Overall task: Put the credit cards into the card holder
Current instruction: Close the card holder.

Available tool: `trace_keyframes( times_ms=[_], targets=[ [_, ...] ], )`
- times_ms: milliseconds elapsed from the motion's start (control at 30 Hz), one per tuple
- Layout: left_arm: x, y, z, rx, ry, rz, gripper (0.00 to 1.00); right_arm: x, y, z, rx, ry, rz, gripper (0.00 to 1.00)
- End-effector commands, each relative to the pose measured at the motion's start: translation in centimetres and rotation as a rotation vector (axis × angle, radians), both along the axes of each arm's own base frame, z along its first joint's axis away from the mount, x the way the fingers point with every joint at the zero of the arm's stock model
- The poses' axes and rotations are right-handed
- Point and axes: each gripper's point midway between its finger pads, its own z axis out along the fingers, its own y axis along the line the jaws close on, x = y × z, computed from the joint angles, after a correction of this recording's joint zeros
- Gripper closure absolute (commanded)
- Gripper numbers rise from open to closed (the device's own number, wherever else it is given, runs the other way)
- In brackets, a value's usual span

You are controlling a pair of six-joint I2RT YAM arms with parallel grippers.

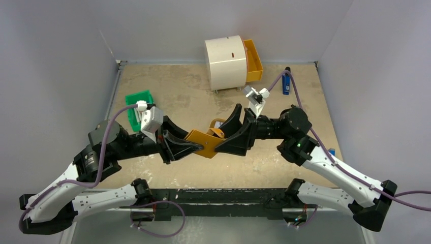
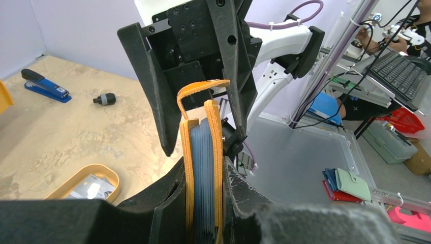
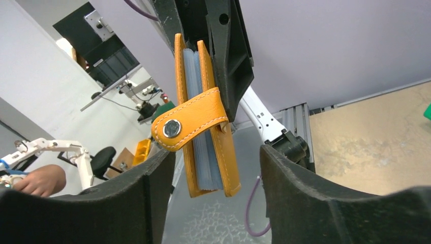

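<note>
Left gripper (image 2: 203, 188) is clamped on the wallet (image 1: 202, 143), mid-air over the table (image 1: 300, 96), no cards tucked inside. Right gripper (image 3: 216, 155) has jaws spread wide either side of its free end.

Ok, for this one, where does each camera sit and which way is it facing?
Top external: above and behind the arms, looking down at the table; both arms show, meeting at the card holder.
Left wrist: on the left arm, looking along the left gripper, shut on the card holder, toward the right gripper.
Right wrist: looks back between its own open fingers.
Shared: all three show the card holder.
</note>
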Motion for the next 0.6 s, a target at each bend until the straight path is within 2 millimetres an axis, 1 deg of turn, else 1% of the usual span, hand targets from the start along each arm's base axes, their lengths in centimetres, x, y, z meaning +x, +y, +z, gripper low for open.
trace_keyframes(
  times_ms=[0, 133, 233, 300, 333, 367, 400, 433, 533, 567],
  targets=[
    [0.5, 0.6, 3.5, -0.09, -0.071, 0.039, 1.0, -0.8, -0.1, 1.9, 0.046, -0.027, 0.027, 0.41],
    [0.7, 0.5, 3.4, -0.088, -0.073, 0.049, 1.0, -1.0, 0.0, 1.9, 0.043, -0.029, 0.036, 0.57],
    [1.0, 0.4, 3.3, -0.085, -0.068, 0.059, 1.0, -1.2, -0.1, 2.1, 0.059, -0.033, 0.039, 0.75],
    [1.5, 0.4, 3.1, -0.083, -0.056, 0.087, 0.99, -1.2, -0.2, 2.4, 0.077, -0.035, 0.035, 0.89],
    [1.8, 0.5, 3.1, -0.086, -0.044, 0.107, 0.91, -1.2, -0.4, 2.5, 0.086, -0.037, 0.026, 0.94],
    [2.2, 0.6, 3.0, -0.089, -0.027, 0.13, 0.77, -1.1, -0.5, 2.8, 0.097, -0.043, 0.013, 0.97],
    [2.6, 0.9, 2.9, -0.096, -0.006, 0.162, 0.61, -1.0, -0.7, 3.0, 0.11, -0.047, -0.008, 0.99],
    [3.2, 1.3, 2.8, -0.11, 0.025, 0.204, 0.51, -0.6, -1.0, 3.4, 0.124, -0.05, -0.049, 1.0],
    [4.1, 2.4, 2.8, -0.215, 0.111, 0.279, 0.36, 0.7, -2.0, 4.3, 0.179, -0.052, -0.166, 1.0],
    [3.9, 2.7, 3.1, -0.269, 0.133, 0.277, 0.34, 0.9, -2.3, 4.7, 0.201, -0.055, -0.193, 1.0]
  ],
)
